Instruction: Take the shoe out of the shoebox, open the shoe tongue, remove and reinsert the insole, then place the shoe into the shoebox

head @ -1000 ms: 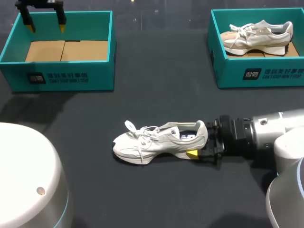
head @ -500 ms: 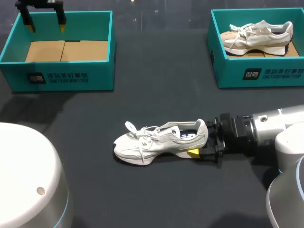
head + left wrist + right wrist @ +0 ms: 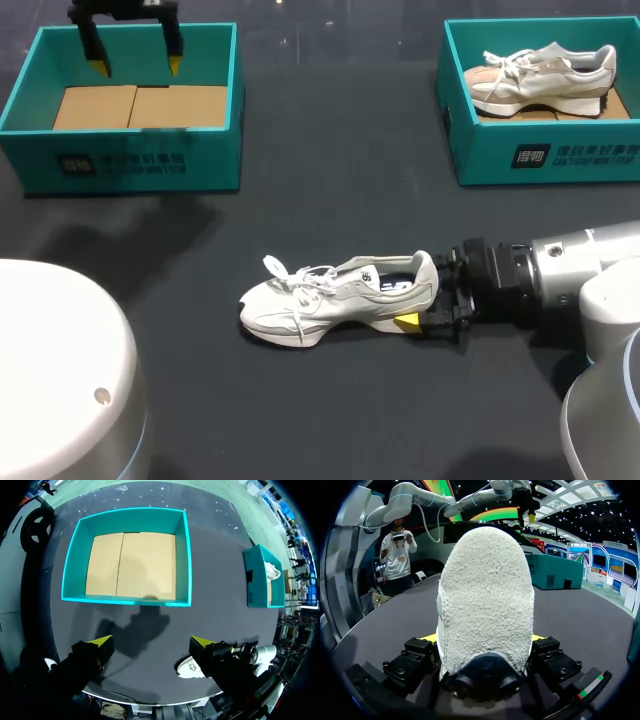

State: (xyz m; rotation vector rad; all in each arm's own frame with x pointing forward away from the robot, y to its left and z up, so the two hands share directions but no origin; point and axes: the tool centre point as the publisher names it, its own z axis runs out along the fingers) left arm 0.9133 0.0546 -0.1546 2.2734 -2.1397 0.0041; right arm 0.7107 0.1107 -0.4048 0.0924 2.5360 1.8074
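1. Here, the right gripper [image 3: 482,637] clamps the heel of one shoe [image 3: 335,298], which stands on its sole mid-table with its toe toward my left.
2. The left gripper [image 3: 136,66] hangs wide open above the table just in front of the left box [image 3: 130,165].
3. There are two shoes and two boxes; the second shoe [image 3: 540,78] lies inside the right box [image 3: 545,155].
4. Dark table [image 3: 330,200] shows between the boxes and all round the clamped shoe, well apart from both.
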